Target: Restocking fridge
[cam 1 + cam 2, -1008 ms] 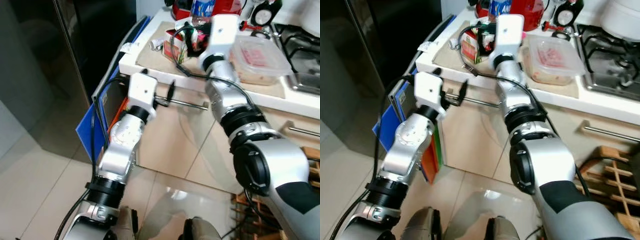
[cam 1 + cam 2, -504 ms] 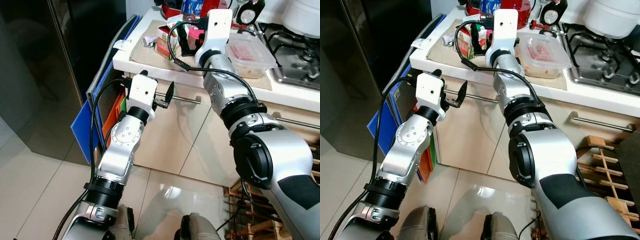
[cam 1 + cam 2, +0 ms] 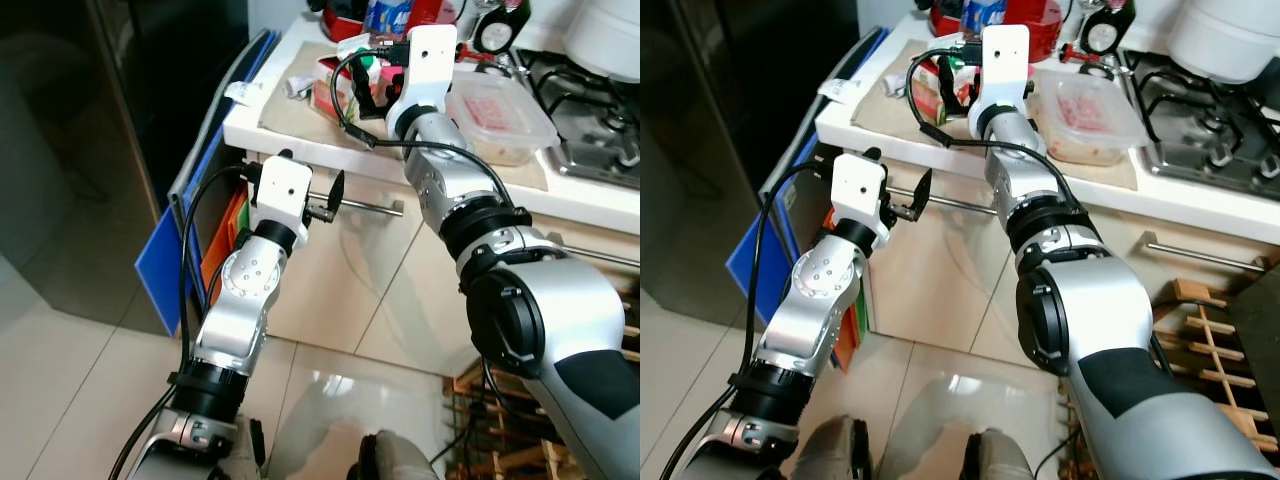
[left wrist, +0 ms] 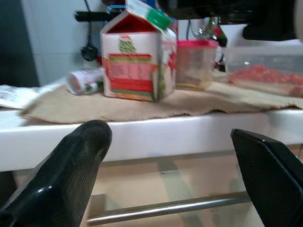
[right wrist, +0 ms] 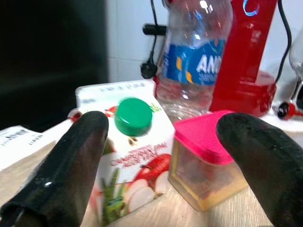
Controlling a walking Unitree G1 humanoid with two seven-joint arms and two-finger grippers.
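Pick step: right tool wide open over carton on table, pink tub at its 3 o'clock; next, descend and close; left tool open, idle below edge.

A printed paperboard juice carton with a glossy green plastic cap, a clear plastic bottle and a pink-lidded translucent plastic tub are shown on a rough woven cloth mat over the smooth white counter, above a brushed-metal drawer handle.
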